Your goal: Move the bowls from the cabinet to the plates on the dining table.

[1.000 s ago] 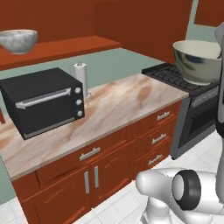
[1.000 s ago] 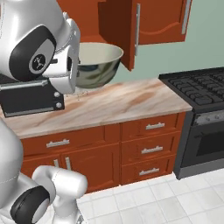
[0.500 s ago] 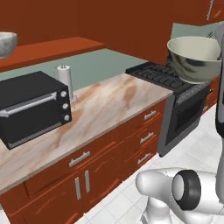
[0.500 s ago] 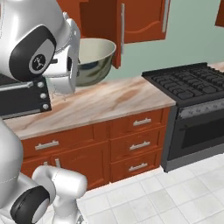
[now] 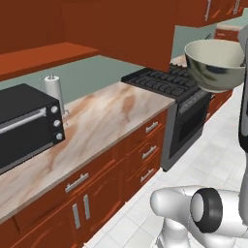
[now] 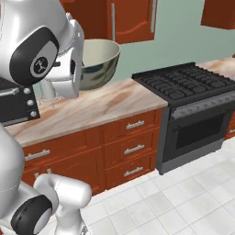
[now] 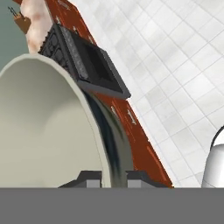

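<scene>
While the gripper (image 7: 113, 177) is clamped on its rim, one finger inside & one outside, the ceramic bowl (image 5: 214, 64) hangs in mid-air just ahead of the fingertips, above the white tile floor (image 6: 183, 197). Bowl: round, deep, patterned cream outside, smooth cream inside, w/ nothing in it. Black stove (image 6: 190, 85) & marble counter (image 5: 104, 121) lie beyond.

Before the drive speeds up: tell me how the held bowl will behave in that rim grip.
The bowl looks rigid, glazed ceramic, so probably slippery. The gripper pinches only its thin rim, so it may swing or pivot. It is deep and round, likely to roll if dropped.
</scene>
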You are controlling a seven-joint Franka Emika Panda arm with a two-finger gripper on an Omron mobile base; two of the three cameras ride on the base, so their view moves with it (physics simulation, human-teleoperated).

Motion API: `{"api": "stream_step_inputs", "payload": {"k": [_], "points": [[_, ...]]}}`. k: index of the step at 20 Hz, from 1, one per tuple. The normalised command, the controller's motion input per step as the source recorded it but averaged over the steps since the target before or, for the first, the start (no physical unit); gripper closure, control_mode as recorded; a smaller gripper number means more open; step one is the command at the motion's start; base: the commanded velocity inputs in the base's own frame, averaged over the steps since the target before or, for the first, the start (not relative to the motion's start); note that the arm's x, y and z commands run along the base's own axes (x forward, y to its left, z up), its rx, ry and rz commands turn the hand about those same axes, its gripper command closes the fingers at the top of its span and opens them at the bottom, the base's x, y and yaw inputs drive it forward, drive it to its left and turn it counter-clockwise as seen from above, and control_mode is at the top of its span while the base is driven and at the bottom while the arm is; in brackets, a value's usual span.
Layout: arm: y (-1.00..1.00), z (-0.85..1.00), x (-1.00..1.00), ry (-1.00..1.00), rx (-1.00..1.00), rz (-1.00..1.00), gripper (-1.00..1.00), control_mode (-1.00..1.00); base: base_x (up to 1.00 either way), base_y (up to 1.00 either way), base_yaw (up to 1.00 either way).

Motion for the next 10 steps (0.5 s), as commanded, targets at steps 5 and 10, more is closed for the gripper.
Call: {"api": "stream_step_inputs", "payload": {"k": [5, 10], "points": [[0.0, 0.0, 0.0, 0.0, 0.0, 0.0, 1.0, 1.0, 0.0, 0.0, -0.25], [0.0, 0.0, 0.0, 0.0, 0.0, 0.0, 1.0, 1.0, 0.0, 0.0, -0.25]]}}
